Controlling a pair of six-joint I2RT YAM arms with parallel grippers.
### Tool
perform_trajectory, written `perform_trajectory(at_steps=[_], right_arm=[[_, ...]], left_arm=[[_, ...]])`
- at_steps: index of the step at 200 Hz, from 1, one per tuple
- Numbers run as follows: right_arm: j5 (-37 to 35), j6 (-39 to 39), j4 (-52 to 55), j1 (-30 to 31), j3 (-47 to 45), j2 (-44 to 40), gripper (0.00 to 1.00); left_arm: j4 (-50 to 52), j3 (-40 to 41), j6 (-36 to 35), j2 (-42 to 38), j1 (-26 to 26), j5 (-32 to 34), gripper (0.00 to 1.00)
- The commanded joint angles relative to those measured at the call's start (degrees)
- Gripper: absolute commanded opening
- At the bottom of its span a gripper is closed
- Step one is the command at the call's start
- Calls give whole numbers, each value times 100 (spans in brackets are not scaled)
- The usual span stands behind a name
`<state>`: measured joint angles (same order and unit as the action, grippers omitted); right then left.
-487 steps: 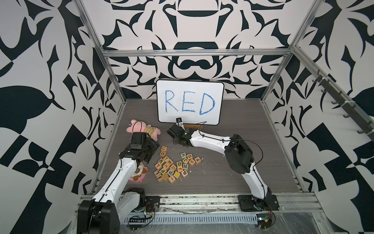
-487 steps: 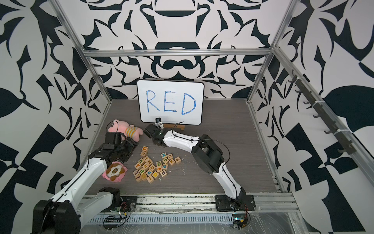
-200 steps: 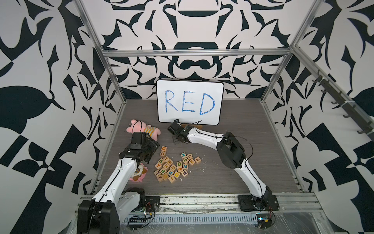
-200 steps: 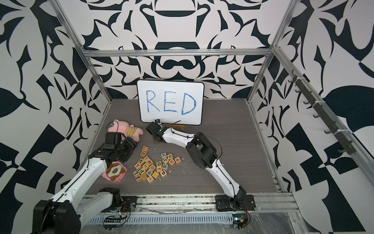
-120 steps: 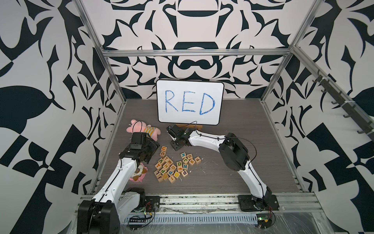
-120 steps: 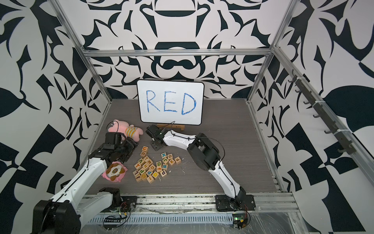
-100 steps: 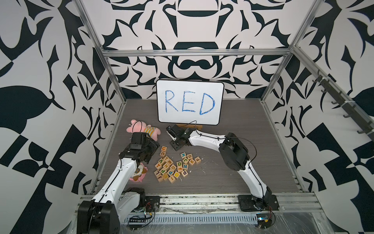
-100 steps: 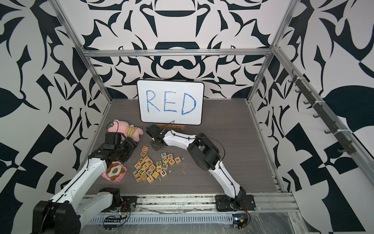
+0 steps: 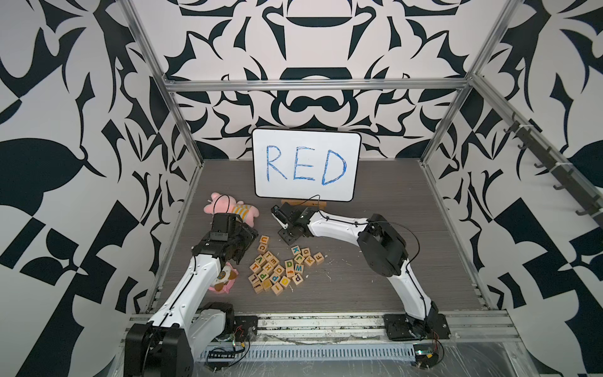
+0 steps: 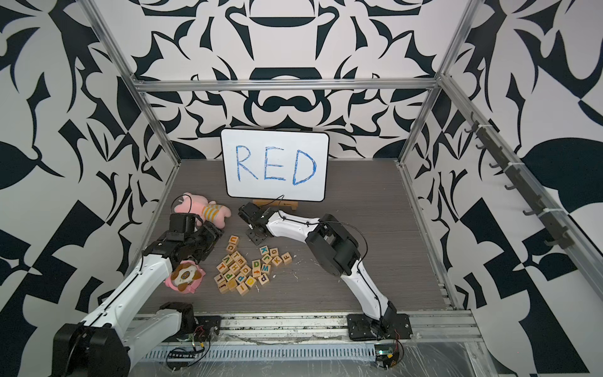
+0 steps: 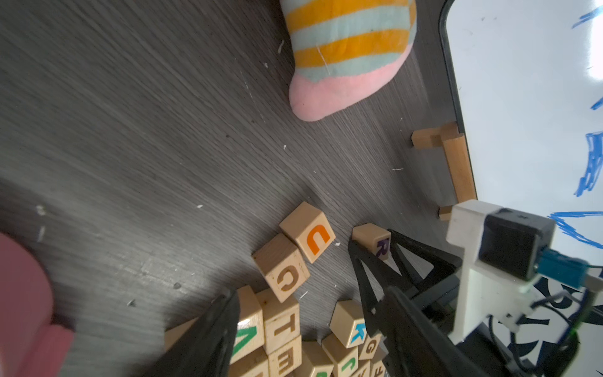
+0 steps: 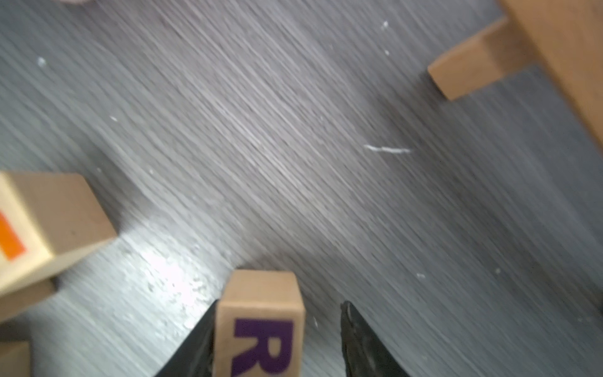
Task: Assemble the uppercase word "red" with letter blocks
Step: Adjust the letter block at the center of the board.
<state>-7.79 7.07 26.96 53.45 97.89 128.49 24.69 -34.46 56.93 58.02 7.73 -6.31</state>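
We are placing the first letter: the pale wooden cube with purple R [image 12: 261, 323] stands on the dark wood-grain table [image 9: 359, 277], our right gripper's [image 12: 279, 305] jaws parted around it. Next, we judge, we should slide it further to the right, then seek E in the heap of letter blocks [image 9: 277, 271].

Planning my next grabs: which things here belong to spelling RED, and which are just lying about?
Job: R block, green D block, block pile to search for E, whiteboard as reference.
Lying about: striped pink plush toy, round pink dog-face toy.
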Motion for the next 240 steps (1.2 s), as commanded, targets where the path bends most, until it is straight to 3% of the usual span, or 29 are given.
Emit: perform_trajectory(at_steps=[1, 112, 240], right_arm=[[-152, -78, 141, -111, -119, -328, 55], [-166, -24, -99, -339, -585, -667, 51], [244, 159, -268, -344, -488, -510, 38]], left_arm=[[66, -62, -102, -36, -26, -76, 74], [24, -94, -138, 58, -26, -108, 76], [21, -112, -123, 91, -26, -151, 76]])
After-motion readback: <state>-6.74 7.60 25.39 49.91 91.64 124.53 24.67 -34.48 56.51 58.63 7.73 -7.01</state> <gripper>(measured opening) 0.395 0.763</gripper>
